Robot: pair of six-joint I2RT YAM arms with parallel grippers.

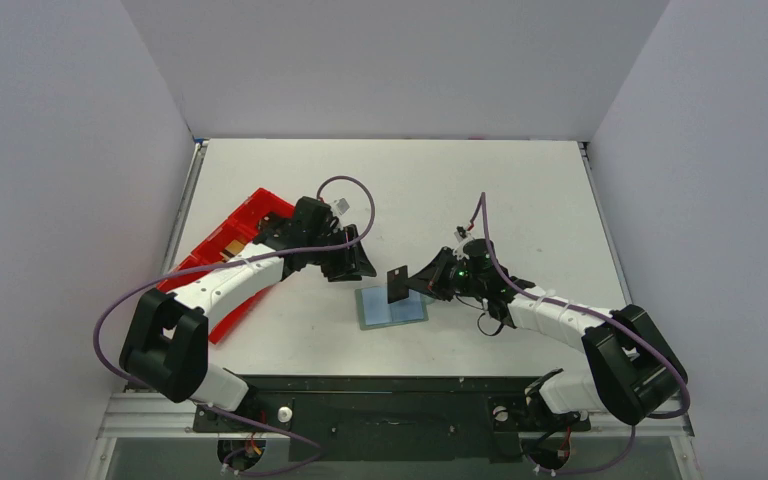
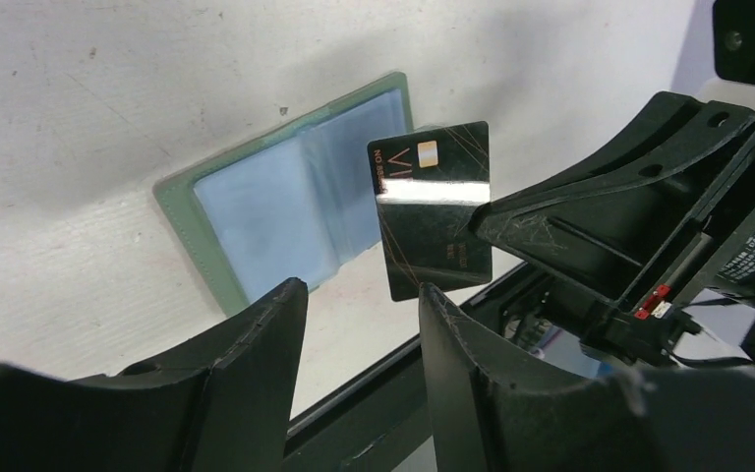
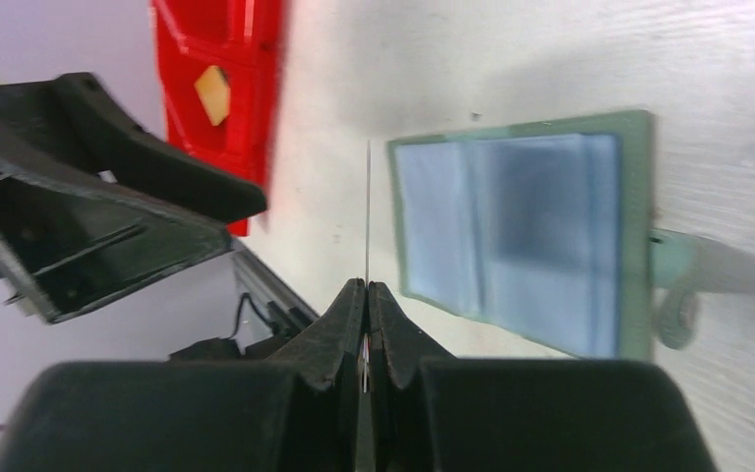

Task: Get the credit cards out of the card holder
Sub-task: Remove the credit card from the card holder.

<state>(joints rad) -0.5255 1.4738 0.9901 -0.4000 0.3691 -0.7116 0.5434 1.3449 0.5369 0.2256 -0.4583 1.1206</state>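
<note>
The card holder (image 1: 390,308) lies open and flat on the table, grey-green with bluish clear sleeves (image 2: 256,206), its side tab (image 3: 683,285) at one end. My right gripper (image 3: 367,285) is shut on a black credit card (image 2: 433,206) with gold lettering, held upright well above the holder's middle; in the right wrist view the card (image 3: 368,216) shows edge-on as a thin line. My left gripper (image 2: 362,288) is open and empty, its fingertips just short of the card's lower edge. A tan-gold card (image 3: 212,93) lies in the red tray.
The long red tray (image 1: 230,250) lies at the left of the table, under my left arm. White walls close in the table on the left, the right and the far side. The black base rail (image 1: 390,400) runs along the near edge.
</note>
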